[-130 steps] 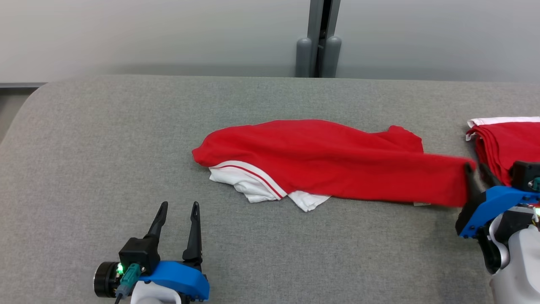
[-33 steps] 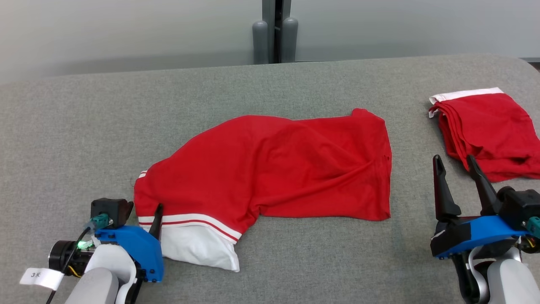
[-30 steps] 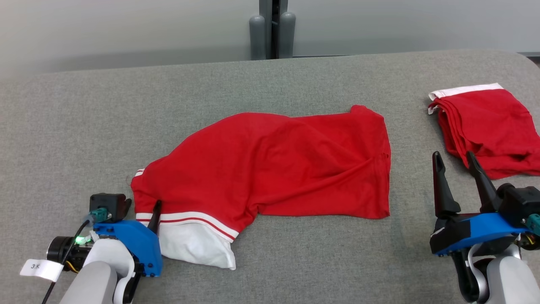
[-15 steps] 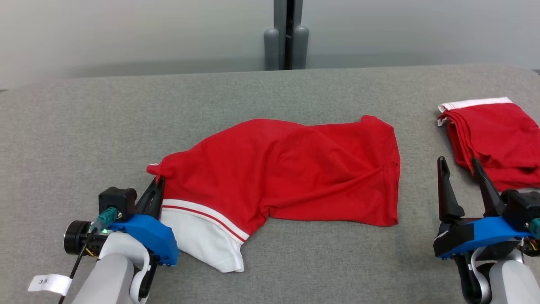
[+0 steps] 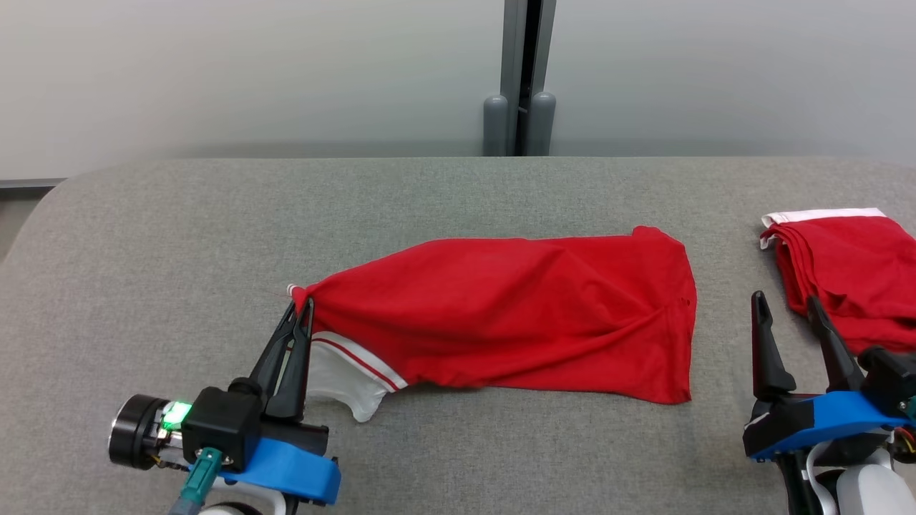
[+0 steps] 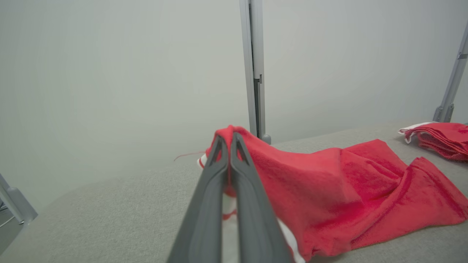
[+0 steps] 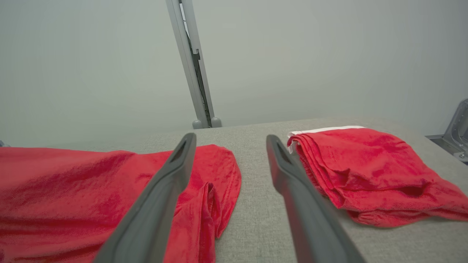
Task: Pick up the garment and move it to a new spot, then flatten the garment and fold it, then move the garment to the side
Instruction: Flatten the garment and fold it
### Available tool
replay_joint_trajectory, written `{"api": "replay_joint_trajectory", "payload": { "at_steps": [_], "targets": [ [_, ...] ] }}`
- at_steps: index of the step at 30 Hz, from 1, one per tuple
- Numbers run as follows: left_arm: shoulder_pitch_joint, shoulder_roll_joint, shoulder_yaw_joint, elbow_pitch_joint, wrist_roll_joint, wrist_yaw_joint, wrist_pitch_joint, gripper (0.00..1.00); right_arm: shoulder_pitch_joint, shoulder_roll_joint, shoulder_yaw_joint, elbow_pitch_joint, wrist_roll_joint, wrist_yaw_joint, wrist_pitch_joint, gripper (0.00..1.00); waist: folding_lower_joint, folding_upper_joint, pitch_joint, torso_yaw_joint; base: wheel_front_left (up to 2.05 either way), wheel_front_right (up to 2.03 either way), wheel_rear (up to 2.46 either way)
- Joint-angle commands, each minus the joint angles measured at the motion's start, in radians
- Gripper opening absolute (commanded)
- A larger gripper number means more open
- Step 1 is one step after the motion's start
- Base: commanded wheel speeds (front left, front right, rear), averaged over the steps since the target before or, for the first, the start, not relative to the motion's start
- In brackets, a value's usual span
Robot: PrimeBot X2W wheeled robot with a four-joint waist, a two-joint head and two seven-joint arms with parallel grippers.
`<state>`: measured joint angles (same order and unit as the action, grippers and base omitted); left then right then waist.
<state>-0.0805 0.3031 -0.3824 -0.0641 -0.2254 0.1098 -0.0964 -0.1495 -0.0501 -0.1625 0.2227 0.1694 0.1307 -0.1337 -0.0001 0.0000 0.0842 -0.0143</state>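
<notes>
Left jaws clenching the garment [image 5: 515, 315] at its left corner, holding that corner raised off the surface [image 5: 179, 236]; right jaws hanging released at near right, just beside a folded red pile [image 5: 851, 279].

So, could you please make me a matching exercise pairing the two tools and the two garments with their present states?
Things:
1. left tool
2. right tool
3. red-and-white garment
4. folded red garment

States:
A. open, holding nothing
B. lying folded at the far right of the head view
C. shut on a pinched corner of cloth
D. spread across the middle, wrinkled, not yet folded

Pairs: 1-C, 2-A, 3-D, 4-B
</notes>
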Motion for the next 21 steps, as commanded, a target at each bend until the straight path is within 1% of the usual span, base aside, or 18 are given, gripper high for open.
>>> {"api": "replay_joint_trajectory", "payload": {
  "at_steps": [1, 2, 4, 6, 7, 10, 13, 15, 19, 21],
  "targets": [
    [0.01, 0.008, 0.0, -0.015, 0.009, 0.011, 0.013, 0.0, 0.013, -0.001, -0.001, 0.001, 0.003, 0.0, -0.005, 1.0, 0.0001, 0.0, 0.001, -0.002, 0.0, 0.0, 0.0],
    [0.026, 0.012, -0.007, -0.053, 0.019, 0.022, 0.041, 0.0, 0.013, -0.001, -0.001, 0.0, 0.005, 0.0, -0.006, 1.0, 0.0001, 0.0, 0.003, -0.006, 0.0, 0.0, 0.0],
    [0.048, 0.0, -0.01, -0.106, -0.004, 0.032, 0.079, 0.0, 0.01, -0.001, 0.001, 0.0, 0.007, 0.0, -0.006, 1.0, 0.0001, 0.0, 0.009, -0.016, 0.0, 0.0, 0.0],
    [0.052, 0.0, -0.007, -0.099, -0.03, 0.02, 0.096, 0.0, 0.0, -0.001, 0.005, 0.003, 0.008, 0.0, -0.007, 1.0, 0.0001, 0.0, 0.018, -0.031, 0.0, 0.0, 0.0],
    [0.046, -0.008, -0.002, -0.079, -0.051, 0.012, 0.098, 0.0, -0.005, -0.001, 0.008, 0.004, 0.009, 0.0, -0.007, 1.0, 0.0001, 0.0, 0.022, -0.039, 0.0, 0.0, 0.0],
    [-0.005, -0.01, 0.021, 0.026, -0.095, -0.016, 0.081, 0.0, -0.02, -0.001, 0.013, 0.005, 0.005, 0.0, -0.008, 1.0, 0.0001, 0.0, 0.04, -0.063, 0.0, 0.0, 0.0],
    [-0.071, -0.008, 0.043, 0.168, -0.114, -0.042, 0.048, 0.0, -0.038, -0.001, 0.012, 0.003, -0.004, 0.0, -0.009, 1.0, 0.0001, 0.0, 0.065, -0.09, 0.0, 0.0, 0.0],
    [-0.126, -0.022, 0.061, 0.259, -0.136, -0.055, 0.022, 0.0, -0.044, -0.001, 0.01, 0.001, -0.006, 0.0, -0.011, 1.0, 0.0001, 0.0, 0.087, -0.107, 0.0, 0.0, 0.0],
    [-0.234, -0.029, 0.088, 0.434, -0.149, -0.071, -0.029, 0.0, -0.056, -0.001, 0.009, 0.006, -0.004, 0.0, -0.014, 1.0, 0.0001, 0.0, 0.134, -0.134, 0.0, 0.0, 0.0],
    [-0.286, -0.027, 0.103, 0.508, -0.148, -0.07, -0.062, 0.0, -0.063, -0.001, 0.01, 0.01, -0.001, 0.0, -0.019, 1.0, 0.0001, 0.0, 0.155, -0.146, 0.0, 0.0, 0.0]
  ]
}}
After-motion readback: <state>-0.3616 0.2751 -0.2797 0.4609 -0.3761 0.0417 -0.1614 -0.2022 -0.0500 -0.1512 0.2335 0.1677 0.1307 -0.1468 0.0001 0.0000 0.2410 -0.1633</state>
